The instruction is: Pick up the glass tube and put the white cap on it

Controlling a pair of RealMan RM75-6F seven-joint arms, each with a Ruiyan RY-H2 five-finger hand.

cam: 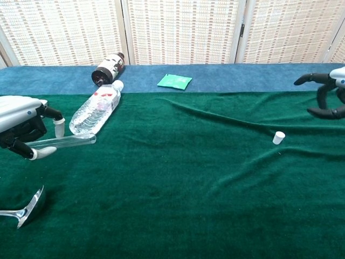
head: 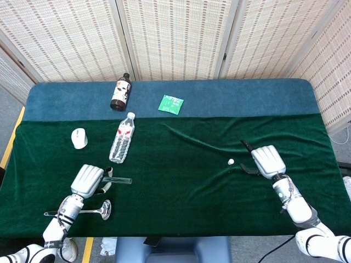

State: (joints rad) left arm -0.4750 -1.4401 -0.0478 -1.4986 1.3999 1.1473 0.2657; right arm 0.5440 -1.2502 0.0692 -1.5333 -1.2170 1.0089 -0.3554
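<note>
Left hand: the left hand (cam: 21,125) grips the glass tube (cam: 67,142) at one end, near the table's front-left corner; the rest of the tube sticks out toward the middle, free of the fingers.
Right hand: the right hand (head: 267,161) hovers over the right half of the table with fingers apart and holding nothing, just beside the white cap (cam: 278,137) but not touching it.
White cap: it sits alone on the green cloth (head: 181,181), between the table's centre and its right edge, and looks upright.
Risk, cap: the cap is small next to the fingers, so a closing pinch may nudge it or tip it over, and it could roll down the cloth's folds.
Risk, tube: held only at one end, the smooth glass may pivot or slip when the cap is pushed on.
Risk, clutter: the water bottle (cam: 96,111) lies just behind the tube and the ladle (head: 82,210) near the front edge; a sweeping left arm could knock either.
</note>
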